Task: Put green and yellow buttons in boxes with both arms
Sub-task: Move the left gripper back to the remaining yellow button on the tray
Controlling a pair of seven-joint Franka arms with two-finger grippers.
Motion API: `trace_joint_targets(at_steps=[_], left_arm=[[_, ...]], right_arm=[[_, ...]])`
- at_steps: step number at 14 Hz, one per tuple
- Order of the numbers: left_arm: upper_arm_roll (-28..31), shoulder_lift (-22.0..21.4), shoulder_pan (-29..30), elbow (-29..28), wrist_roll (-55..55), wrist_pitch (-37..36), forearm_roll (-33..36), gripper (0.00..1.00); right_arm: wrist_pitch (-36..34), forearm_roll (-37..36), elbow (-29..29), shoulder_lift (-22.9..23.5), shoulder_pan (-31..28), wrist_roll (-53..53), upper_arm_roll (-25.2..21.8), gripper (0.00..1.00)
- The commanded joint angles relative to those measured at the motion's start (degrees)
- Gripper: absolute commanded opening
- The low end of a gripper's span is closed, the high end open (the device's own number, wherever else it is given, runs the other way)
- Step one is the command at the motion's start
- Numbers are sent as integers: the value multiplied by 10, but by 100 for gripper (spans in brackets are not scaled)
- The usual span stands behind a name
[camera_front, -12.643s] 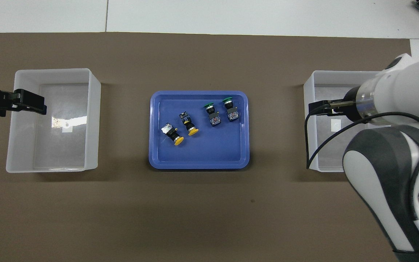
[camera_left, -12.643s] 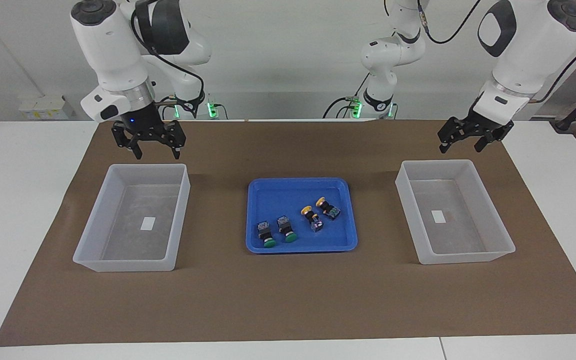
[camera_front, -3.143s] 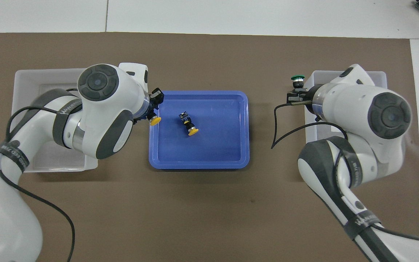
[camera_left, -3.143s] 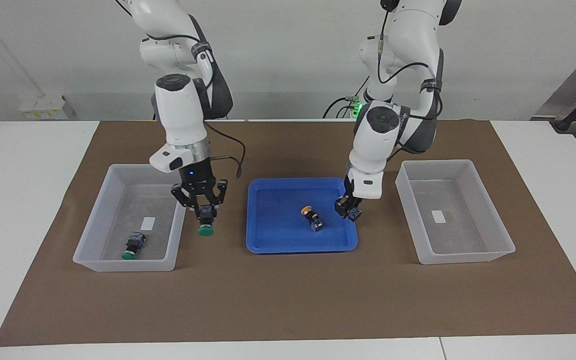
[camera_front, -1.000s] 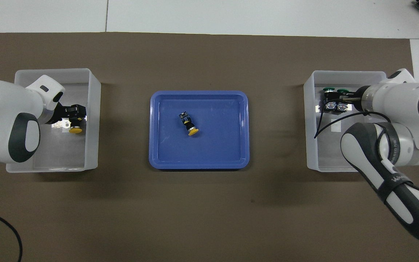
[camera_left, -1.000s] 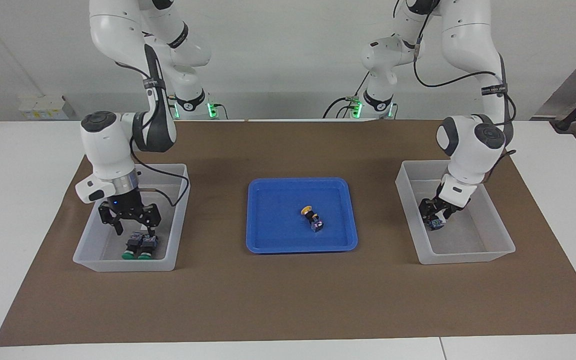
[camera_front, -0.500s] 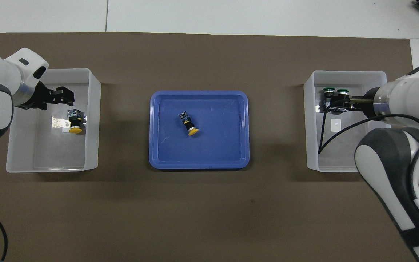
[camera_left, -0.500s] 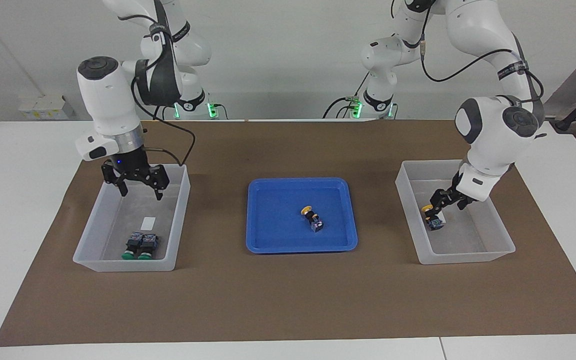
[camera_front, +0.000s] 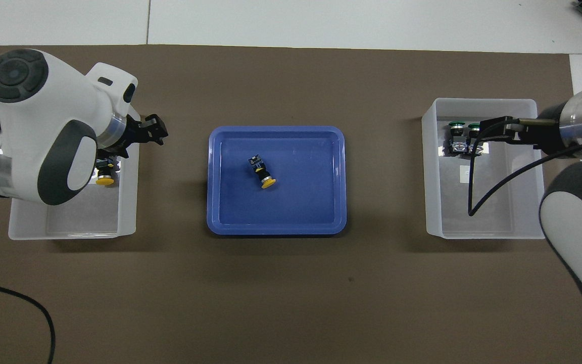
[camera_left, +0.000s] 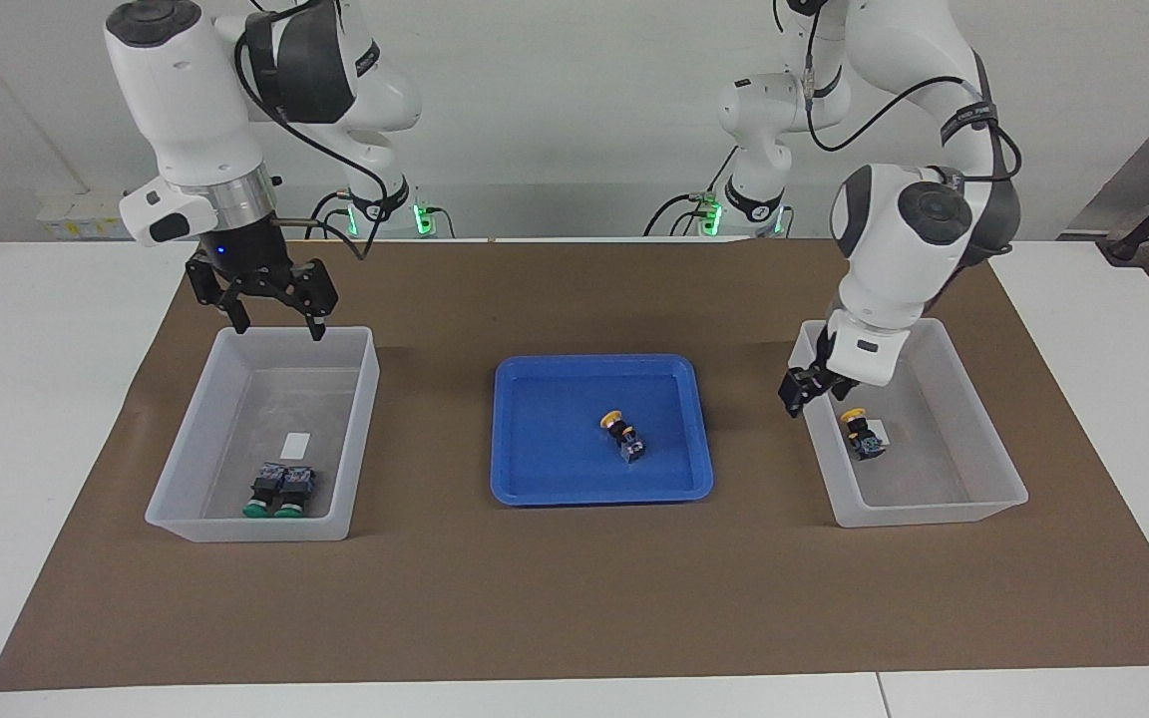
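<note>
Two green buttons (camera_left: 276, 492) (camera_front: 462, 135) lie side by side in the box (camera_left: 365, 384) (camera_front: 433, 177) at the right arm's end. My right gripper (camera_left: 277, 321) (camera_front: 493, 126) hangs open and empty high above that box. One yellow button (camera_left: 862, 435) (camera_front: 105, 175) lies in the other box (camera_left: 983, 499) (camera_front: 127, 212), partly hidden by the arm in the overhead view. My left gripper (camera_left: 802, 389) (camera_front: 153, 129) is open and empty over that box's wall beside the tray. Another yellow button (camera_left: 624, 437) (camera_front: 261, 174) lies in the tray.
A shallow blue tray (camera_left: 535, 489) (camera_front: 220, 222) sits mid-table between the two boxes on a brown mat (camera_left: 574, 598). White tabletop surrounds the mat. The left arm's elbow (camera_front: 38, 126) covers much of its box from above.
The left gripper let go of the yellow button in its box and swung down toward the tray. The right gripper lifted off the green buttons and moved a little away from the tray.
</note>
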Motion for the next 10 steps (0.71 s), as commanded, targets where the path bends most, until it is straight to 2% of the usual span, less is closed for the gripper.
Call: trace_joint_targets(at_steps=[1,5,10], left_arm=[[9,-12,-42,-29,-104,32,-4,74],[7,-24,-92,-89,-227,145,-5,71],[8,8,-145,-104,-301,237,-5,71]], right_arm=[[-42,11,44,16,-4,4,7,100],[-58,11,13,-2,-4,-4,8,100],[-51,11,-21,-17,-4,-8,13,100]])
